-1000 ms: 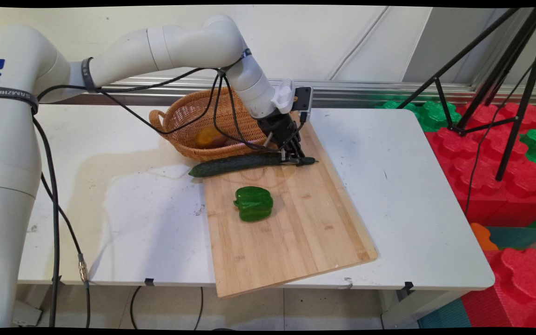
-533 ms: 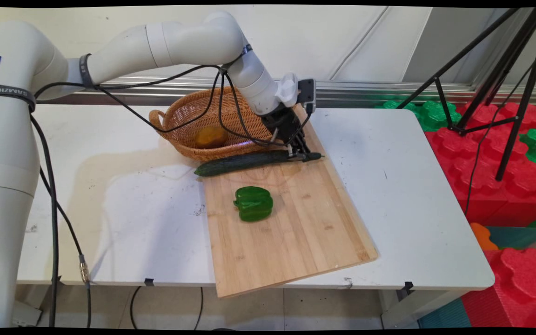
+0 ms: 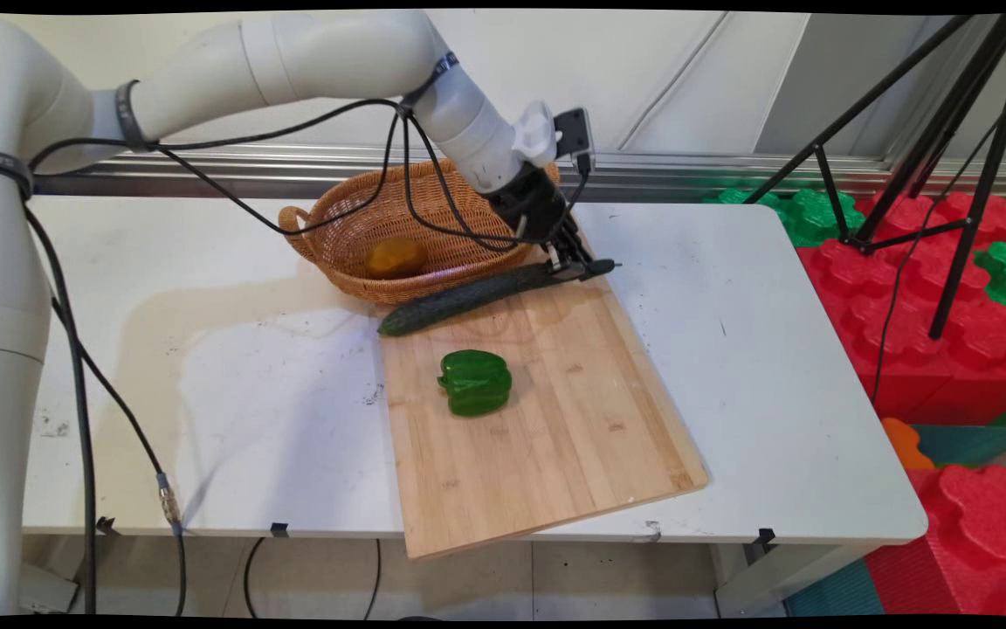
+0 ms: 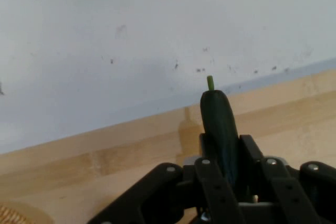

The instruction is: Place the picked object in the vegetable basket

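The gripper (image 3: 575, 263) pinches the cucumber (image 3: 468, 299) near its stem end, at the far edge of the cutting board (image 3: 555, 419). That end is lifted and the other end rests low beside the basket (image 3: 337, 236). A green pepper (image 3: 475, 382) lies mid-board.

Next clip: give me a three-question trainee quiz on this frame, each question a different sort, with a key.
1. True or false: the gripper is shut on the green pepper.
2. Multiple choice: where does the yellow-orange fruit lie? A. on the cutting board; B. in the wicker basket; C. on the bare table.
3. Fill in: the cucumber is tilted, and its ____ end (far from or near to the gripper) is the lower one.

Key: 1. False, it is shut on the cucumber near its stem end; the pepper lies apart on the board. 2. B. 3. far.
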`<state>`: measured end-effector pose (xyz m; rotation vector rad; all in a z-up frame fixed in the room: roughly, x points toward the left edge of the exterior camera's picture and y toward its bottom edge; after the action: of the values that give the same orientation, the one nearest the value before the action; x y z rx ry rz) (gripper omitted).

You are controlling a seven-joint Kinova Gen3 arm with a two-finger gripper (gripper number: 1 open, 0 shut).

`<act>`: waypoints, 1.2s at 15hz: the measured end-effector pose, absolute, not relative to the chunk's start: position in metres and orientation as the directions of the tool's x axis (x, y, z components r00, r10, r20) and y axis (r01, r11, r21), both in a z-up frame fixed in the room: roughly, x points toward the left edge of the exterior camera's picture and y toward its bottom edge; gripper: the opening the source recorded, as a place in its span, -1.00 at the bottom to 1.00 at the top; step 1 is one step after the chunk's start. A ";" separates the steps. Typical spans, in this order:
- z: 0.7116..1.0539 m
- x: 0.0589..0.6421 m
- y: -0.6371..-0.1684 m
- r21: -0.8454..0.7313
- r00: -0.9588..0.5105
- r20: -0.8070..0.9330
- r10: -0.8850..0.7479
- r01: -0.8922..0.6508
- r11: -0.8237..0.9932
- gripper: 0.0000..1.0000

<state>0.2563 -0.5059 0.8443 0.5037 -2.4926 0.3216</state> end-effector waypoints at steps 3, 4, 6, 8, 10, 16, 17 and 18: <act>0.864 0.266 -0.495 -0.105 -0.733 0.609 -0.304 -0.454 0.885 -1.00; 0.871 0.270 -0.492 -0.100 -0.723 0.617 -0.310 -0.463 0.881 -1.00; 0.886 0.280 -0.483 -0.092 -0.704 0.634 -0.321 -0.480 0.872 -1.00; 0.897 0.288 -0.476 -0.088 -0.692 0.644 -0.326 -0.491 0.867 -1.00; 0.908 0.295 -0.470 -0.085 -0.682 0.653 -0.330 -0.499 0.863 -1.00; 0.956 0.324 -0.446 -0.079 -0.649 0.686 -0.329 -0.516 0.853 -1.00; 0.964 0.329 -0.443 -0.081 -0.647 0.688 -0.328 -0.518 0.851 -1.00; 0.969 0.332 -0.442 -0.084 -0.646 0.690 -0.327 -0.520 0.850 -1.00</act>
<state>0.3318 -0.4415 0.9686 0.6119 -2.3247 0.3588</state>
